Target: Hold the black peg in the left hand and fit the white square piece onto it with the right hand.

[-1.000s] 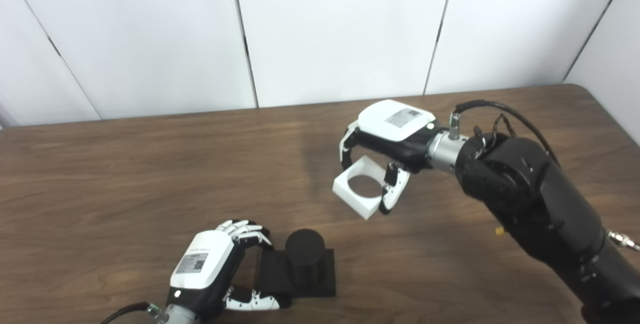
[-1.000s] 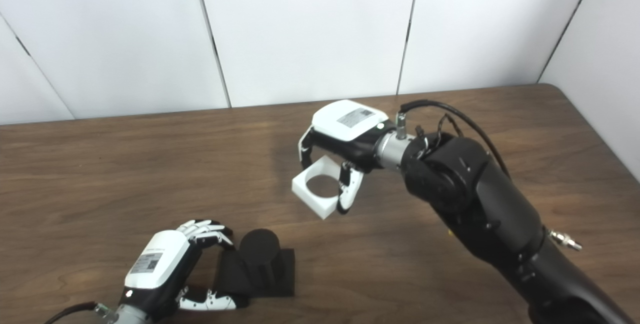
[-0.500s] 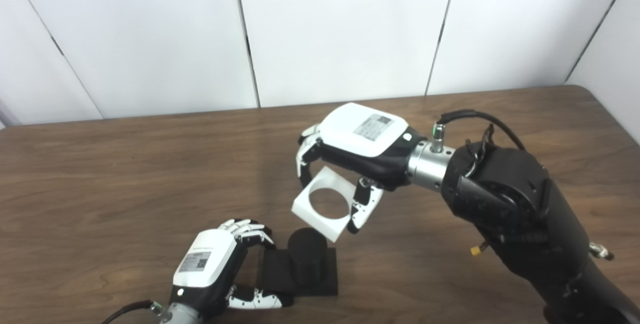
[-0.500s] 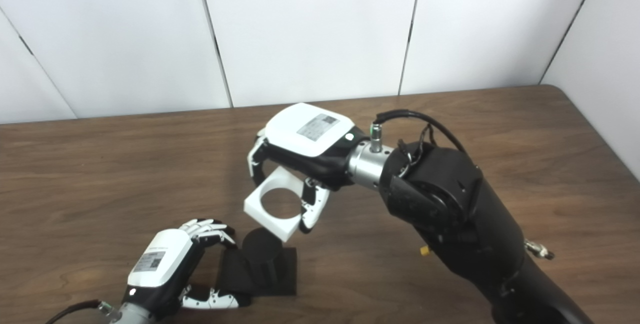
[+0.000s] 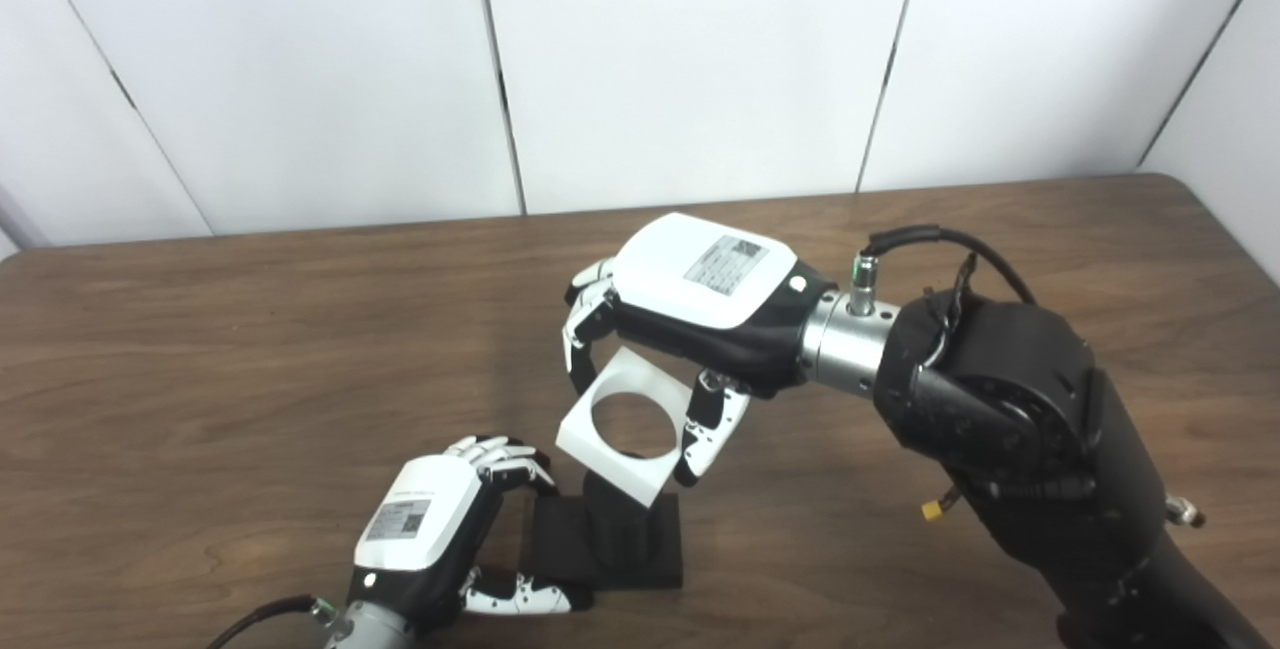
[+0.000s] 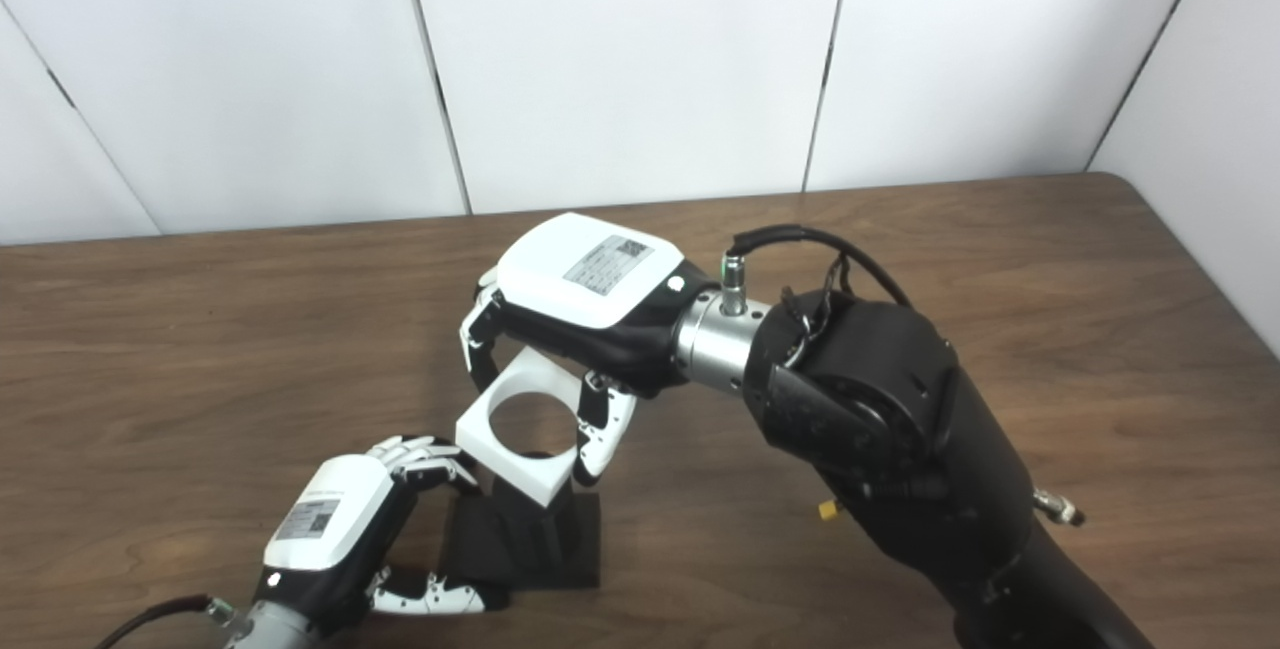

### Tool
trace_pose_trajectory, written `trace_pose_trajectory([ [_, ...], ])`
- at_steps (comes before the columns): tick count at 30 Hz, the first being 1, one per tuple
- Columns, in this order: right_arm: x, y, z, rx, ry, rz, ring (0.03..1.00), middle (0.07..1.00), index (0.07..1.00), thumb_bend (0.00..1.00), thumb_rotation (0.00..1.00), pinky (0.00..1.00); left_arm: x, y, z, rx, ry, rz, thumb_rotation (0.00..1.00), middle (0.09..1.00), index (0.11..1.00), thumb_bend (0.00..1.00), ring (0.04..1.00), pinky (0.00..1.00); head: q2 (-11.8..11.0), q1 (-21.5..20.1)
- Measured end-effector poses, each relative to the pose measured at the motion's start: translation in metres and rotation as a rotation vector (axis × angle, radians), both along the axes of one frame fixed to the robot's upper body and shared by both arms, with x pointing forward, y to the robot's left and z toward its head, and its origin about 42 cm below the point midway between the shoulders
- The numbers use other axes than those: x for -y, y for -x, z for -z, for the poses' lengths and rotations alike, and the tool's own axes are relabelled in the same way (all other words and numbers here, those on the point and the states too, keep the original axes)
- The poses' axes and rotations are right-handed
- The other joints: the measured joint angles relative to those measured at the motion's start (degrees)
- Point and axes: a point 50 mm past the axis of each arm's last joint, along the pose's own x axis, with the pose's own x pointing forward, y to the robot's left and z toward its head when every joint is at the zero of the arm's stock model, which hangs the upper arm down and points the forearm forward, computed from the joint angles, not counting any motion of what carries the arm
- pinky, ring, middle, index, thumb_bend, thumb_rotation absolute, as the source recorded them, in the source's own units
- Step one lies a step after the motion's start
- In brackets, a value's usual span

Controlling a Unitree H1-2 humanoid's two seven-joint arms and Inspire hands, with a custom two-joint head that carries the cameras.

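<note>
The black peg stands upright on its square black base near the table's front edge. My left hand is shut on the left side of that base, fingers over the far edge and thumb along the near edge. My right hand is shut on the white square piece, which has a round hole. The piece hangs tilted just above the peg and hides the peg's top. In the right eye view the piece covers the peg the same way. I cannot tell if they touch.
The brown wooden table reaches back to a white panelled wall. My right forearm crosses the right half of the table. The table's right edge runs close to a side wall.
My right hand has carried the white piece left and toward me, from the table's middle to just over the peg. My left hand has kept its hold on the base. The camera shifted slightly.
</note>
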Motion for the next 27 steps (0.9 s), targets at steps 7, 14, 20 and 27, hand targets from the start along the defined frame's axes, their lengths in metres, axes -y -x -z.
trace_pose_trajectory([
  [7, -0.001, -0.001, 0.009, -0.030, 0.014, -0.001, 0.849, 0.721, 0.484, 0.52, 0.13, 0.74, 0.002, -0.001, 0.000, 0.000, 0.001, 0.001, 0.06, 0.777, 0.490, 0.50, 0.847, 0.90, 0.09, 0.00],
  [14, -0.001, -0.003, 0.023, -0.069, 0.036, -0.001, 0.844, 0.716, 0.484, 0.52, 0.13, 0.75, 0.002, -0.001, -0.001, -0.001, -0.001, 0.003, 0.06, 0.780, 0.490, 0.50, 0.851, 0.91, 0.62, 0.00],
  [20, -0.001, -0.003, 0.034, -0.088, 0.020, 0.005, 0.847, 0.715, 0.484, 0.52, 0.13, 0.76, 0.002, -0.001, -0.002, -0.006, -0.003, 0.004, 0.06, 0.778, 0.490, 0.50, 0.848, 0.91, 0.79, 0.00],
  [27, -0.003, -0.004, 0.041, -0.087, 0.024, -0.008, 0.853, 0.716, 0.484, 0.52, 0.13, 0.78, 0.003, -0.001, -0.002, -0.002, -0.005, 0.004, 0.06, 0.775, 0.489, 0.50, 0.845, 0.90, 1.06, 0.00],
])
